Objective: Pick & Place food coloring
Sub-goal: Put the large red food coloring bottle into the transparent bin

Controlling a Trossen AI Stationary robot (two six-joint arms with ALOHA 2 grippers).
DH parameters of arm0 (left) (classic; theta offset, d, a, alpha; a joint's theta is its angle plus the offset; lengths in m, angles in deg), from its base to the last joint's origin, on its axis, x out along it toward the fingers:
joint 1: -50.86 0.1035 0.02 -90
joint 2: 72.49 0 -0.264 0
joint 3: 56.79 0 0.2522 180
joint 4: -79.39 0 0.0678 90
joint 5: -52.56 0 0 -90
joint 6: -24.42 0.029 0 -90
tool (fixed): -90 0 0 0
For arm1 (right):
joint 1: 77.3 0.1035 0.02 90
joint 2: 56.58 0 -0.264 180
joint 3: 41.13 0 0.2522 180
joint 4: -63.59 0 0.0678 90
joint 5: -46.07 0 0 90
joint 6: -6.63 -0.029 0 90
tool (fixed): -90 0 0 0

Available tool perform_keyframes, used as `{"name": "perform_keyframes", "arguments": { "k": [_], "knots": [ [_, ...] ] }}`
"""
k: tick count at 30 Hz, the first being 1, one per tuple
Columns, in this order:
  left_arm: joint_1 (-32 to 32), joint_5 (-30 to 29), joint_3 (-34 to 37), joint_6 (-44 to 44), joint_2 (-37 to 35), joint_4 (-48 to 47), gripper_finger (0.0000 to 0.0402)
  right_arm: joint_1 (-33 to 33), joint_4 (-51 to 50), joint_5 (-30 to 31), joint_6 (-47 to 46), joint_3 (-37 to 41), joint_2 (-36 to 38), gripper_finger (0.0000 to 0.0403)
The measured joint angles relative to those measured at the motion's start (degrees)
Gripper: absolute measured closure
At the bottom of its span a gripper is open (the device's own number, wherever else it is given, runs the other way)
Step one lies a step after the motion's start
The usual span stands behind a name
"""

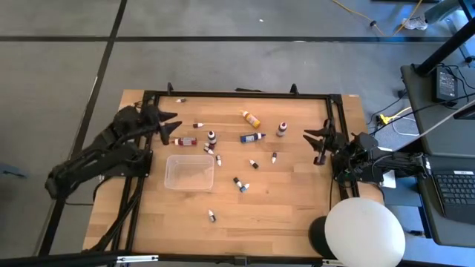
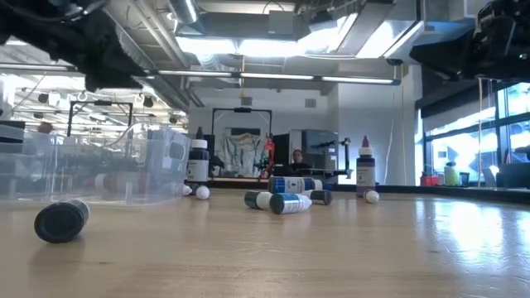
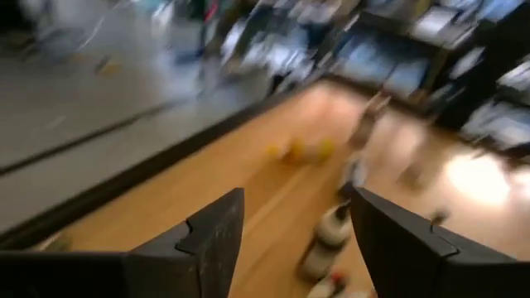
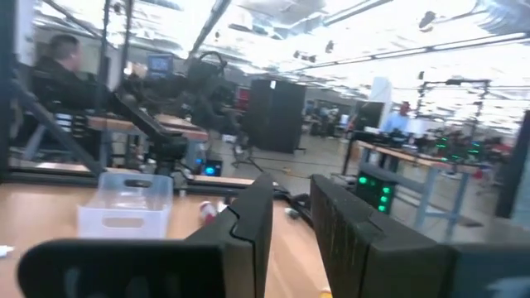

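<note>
Several small food coloring bottles lie scattered on the wooden table: a yellow one (image 1: 251, 118), a blue one (image 1: 253, 137), a red one (image 1: 184, 142), dark upright ones (image 1: 211, 136) (image 1: 282, 129) and tiny white-capped ones (image 1: 253, 164). My left gripper (image 1: 172, 126) hangs open above the table's left side, just beyond the red bottle, with nothing between its fingers (image 3: 217, 236). In its blurred wrist view bottles (image 3: 330, 238) stand ahead of it. My right gripper (image 1: 312, 144) waits at the right edge, raised, with only a narrow empty gap between its fingers (image 4: 255, 222).
A clear plastic tray (image 1: 189, 171) stands left of the table's middle, also seen in the low view (image 2: 83, 165). A black frame (image 1: 237, 95) runs round the table top. A dark bottle (image 2: 62, 220) lies close to the low camera. A white round thing (image 1: 364, 231) sits at the near right.
</note>
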State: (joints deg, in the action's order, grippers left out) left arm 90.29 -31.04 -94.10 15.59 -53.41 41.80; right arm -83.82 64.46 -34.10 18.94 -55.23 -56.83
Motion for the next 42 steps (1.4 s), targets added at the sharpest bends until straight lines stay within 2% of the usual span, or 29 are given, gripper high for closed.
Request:
{"name": "perform_keyframes", "arguments": {
  "k": [3,13,18,25,30,42],
  "knots": [
    [-2.3,-5.8,-3.8,0.3,6.8,-6.4,0.0193,0.0,0.0,2.0,0.0,0.0,0.0,0.0314],
    [-7.7,-8.6,-10.5,2.1,25.6,-10.8,0.0212,0.0,-0.1,2.6,0.0,0.0,0.0,0.0314],
    [-8.7,-13.8,-19.0,3.6,34.0,-21.6,0.021,0.0,-0.2,2.6,0.0,0.0,0.0,0.0314],
    [-10.1,-14.3,-29.5,-0.3,44.1,-39.2,0.0217,0.0,-0.2,2.6,0.0,0.0,0.0,0.0314],
    [-11.2,-14.3,-29.2,-3.9,49.6,-42.4,0.0217,0.0,-0.2,2.6,0.0,0.0,0.0,0.0314],
    [-14.0,-15.1,-28.4,-0.7,62.9,-42.2,0.0215,0.0,-0.3,2.7,-1.4,0.0,0.0,0.0314]
  ]
}}
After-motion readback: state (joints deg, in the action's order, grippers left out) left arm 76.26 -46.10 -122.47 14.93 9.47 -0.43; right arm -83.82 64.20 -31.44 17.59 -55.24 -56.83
